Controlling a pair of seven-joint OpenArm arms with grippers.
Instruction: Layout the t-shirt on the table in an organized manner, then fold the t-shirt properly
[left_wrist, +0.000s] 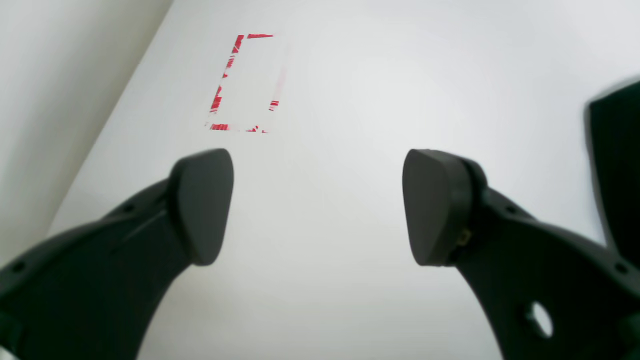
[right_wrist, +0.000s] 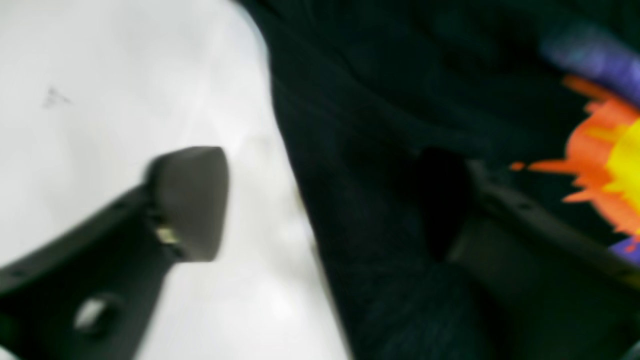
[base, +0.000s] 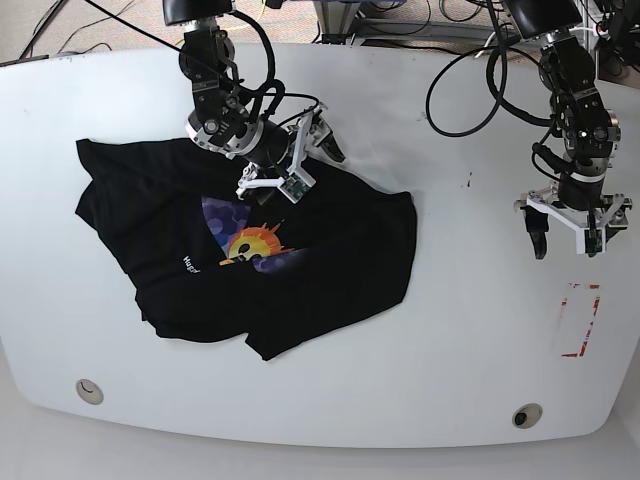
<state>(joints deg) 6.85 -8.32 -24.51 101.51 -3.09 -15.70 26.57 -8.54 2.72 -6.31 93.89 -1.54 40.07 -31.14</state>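
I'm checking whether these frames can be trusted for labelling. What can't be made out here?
- Right wrist view: motion blur hides whether the right gripper touches the black printed t-shirt.
- Base view: the shirt's white lettering is too small to read.
- Left wrist view: the frame edge cuts off a dark shape.

Base cam sits high, looking steeply down on the whole wide glossy white table (base: 420, 380), both arms in frame. Left wrist cam looks past its end effector (left_wrist: 318, 207), close over bare table with the red tape rectangle (left_wrist: 243, 82), which base also shows. Right wrist cam is closer, blurred, on the black cloth t-shirt with orange-yellow print (right_wrist: 400, 125); base shares it.
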